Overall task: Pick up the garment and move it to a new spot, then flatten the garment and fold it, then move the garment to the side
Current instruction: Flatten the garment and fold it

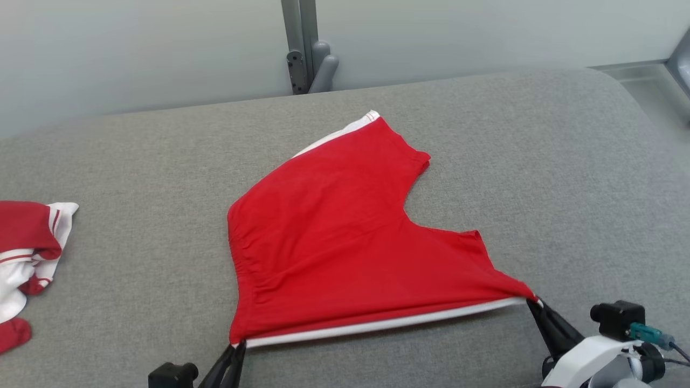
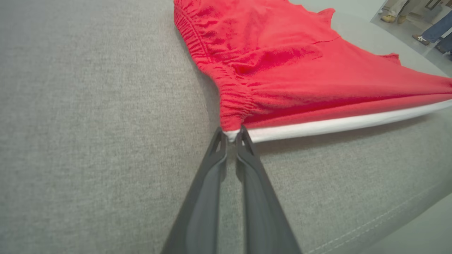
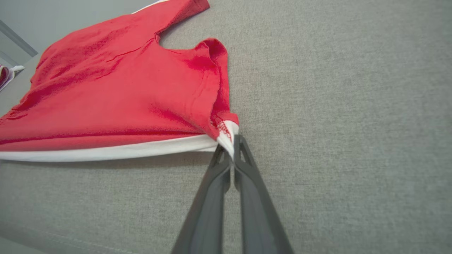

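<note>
Head view is showing a grey worktop (image 1: 135,161) spreading across most of the frame, its near edge being cut off at the bottom. A red garment (image 1: 334,226), a pair of shorts, is lying near the middle of it, one leg reaching toward the far side and the other stretching toward the lower right. Its underside is lying hidden against the surface. A white band (image 1: 377,325) along its near edge is being pulled taut between the two arms, and in the wrist views this edge is sitting slightly raised with a shadow beneath it. A crumpled red-and-white cloth (image 1: 27,242) is lying well apart at the left, partly cut off by the frame. A grey post (image 1: 302,48) is standing behind the far edge. The right end effector (image 1: 531,303) is slanting up and leftward from a pale wrist that is being cropped at the lower right corner, its dark fingers pressing together on the garment's leg-hem corner. The left end effector (image 1: 237,347) is rising from the bottom edge with its arm out of frame, its fingers pinching narrowly on the waistband corner. Blurred feet (image 2: 434,31) of people are showing at the left wrist view's top right.
</note>
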Available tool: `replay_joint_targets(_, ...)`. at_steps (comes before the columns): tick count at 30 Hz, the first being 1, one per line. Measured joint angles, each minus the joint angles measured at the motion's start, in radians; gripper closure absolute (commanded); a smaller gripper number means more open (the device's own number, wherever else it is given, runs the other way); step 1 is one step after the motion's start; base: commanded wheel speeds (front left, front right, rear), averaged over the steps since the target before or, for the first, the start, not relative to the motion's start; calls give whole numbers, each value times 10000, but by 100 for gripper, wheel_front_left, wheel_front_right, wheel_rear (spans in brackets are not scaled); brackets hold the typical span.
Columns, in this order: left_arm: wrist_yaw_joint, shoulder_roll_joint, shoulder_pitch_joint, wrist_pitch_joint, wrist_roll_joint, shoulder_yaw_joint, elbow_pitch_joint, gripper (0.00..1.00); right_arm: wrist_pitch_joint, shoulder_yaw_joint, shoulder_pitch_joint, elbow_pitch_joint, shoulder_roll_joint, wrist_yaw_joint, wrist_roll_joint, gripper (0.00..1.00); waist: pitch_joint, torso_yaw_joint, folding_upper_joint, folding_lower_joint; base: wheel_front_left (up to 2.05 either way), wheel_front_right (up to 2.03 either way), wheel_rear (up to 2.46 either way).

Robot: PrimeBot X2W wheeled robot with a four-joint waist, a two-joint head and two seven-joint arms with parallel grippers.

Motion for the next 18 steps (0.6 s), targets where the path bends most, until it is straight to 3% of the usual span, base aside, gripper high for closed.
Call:
replay_joint_targets(7, -6, -81, -563, 0, 604, 257, -1319, 100, 0, -1164, -910, -807, 6, 27, -420, 100, -104, 495, 0, 0, 0, 0, 0)
replay_joint_targets(18, 19, -1066, -2980, -2, 1313, 688, -629, 100, 554, -1016, -5085, 1060, 86, -27, -1302, 100, 1372, 1280, 0, 1, 0, 0, 0)
